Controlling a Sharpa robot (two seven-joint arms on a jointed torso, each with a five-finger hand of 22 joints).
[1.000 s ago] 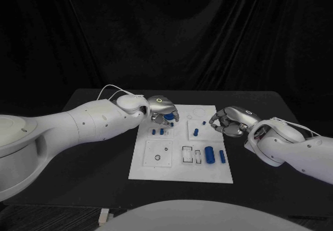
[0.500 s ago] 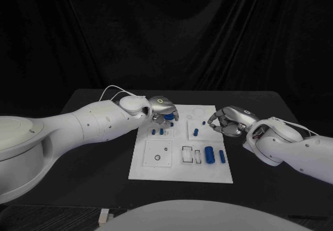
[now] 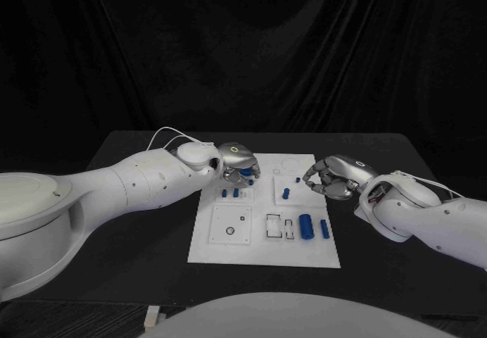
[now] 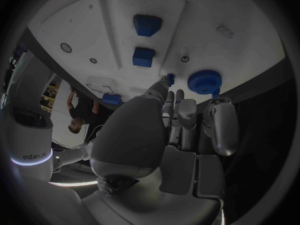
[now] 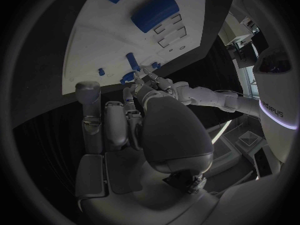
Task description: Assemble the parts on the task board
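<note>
L hand (image 3: 238, 161) has lowered a little over the task board's (image 3: 266, 246) far-left corner, by the blue gear (image 4: 204, 81). R hand (image 3: 333, 177) has edged slightly toward 9 o'clock at the board's right edge, fingers still curled. Parts unmoved.

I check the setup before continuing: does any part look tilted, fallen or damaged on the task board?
Nothing stands out. The blue parts lie or stand in order on the task board, which sits flat on the table.
</note>
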